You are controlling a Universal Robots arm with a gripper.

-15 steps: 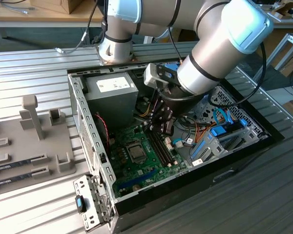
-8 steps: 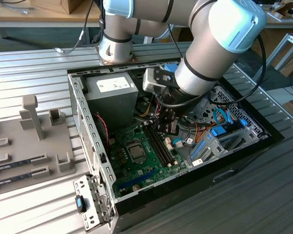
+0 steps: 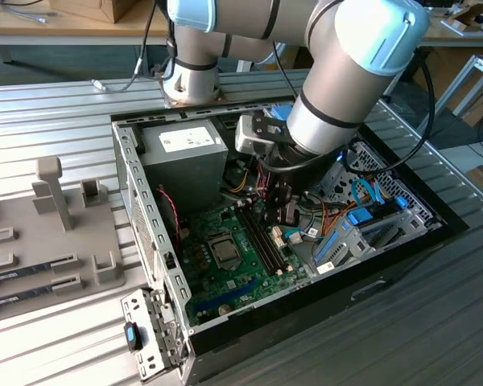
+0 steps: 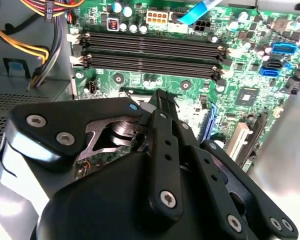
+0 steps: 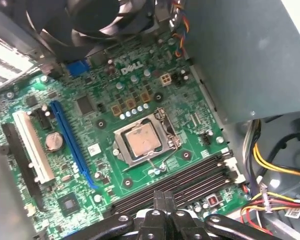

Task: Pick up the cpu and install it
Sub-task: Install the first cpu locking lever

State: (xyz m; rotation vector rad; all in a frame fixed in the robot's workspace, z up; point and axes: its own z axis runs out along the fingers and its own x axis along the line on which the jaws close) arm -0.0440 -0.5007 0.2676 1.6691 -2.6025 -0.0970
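Cpu (image 3: pixel 224 250) in the exterior view is a small dark-looking square seated in its socket frame on the green motherboard (image 3: pixel 241 273), inside the open computer case (image 3: pixel 145 233) lying on the metal table (image 3: pixel 56 112). The gripper (image 3: pixel 282 215) hangs above the memory slots (image 3: pixel 262 237), just to the exterior view's right of the chip and not touching it; the fingers look pressed together with nothing between them.

In the second wrist view the black gripper (image 4: pixel 162 100) body covers the near part of the board, and its fingers (image 4: pixel 165 130) run side by side to a closed tip over the green board. The long dark memory slots (image 4: pixel 150 52) lie beyond the tip.

In the first wrist view the cpu (image 5: pixel 142 141) shows a coppery-silver flat top, sitting inside the square metal socket frame (image 5: pixel 121 150) with a thin lever (image 5: pixel 160 165) alongside. The gripper (image 5: pixel 165 196) tips meet, empty, over the memory slots (image 5: pixel 175 185), near the chip but apart from it.
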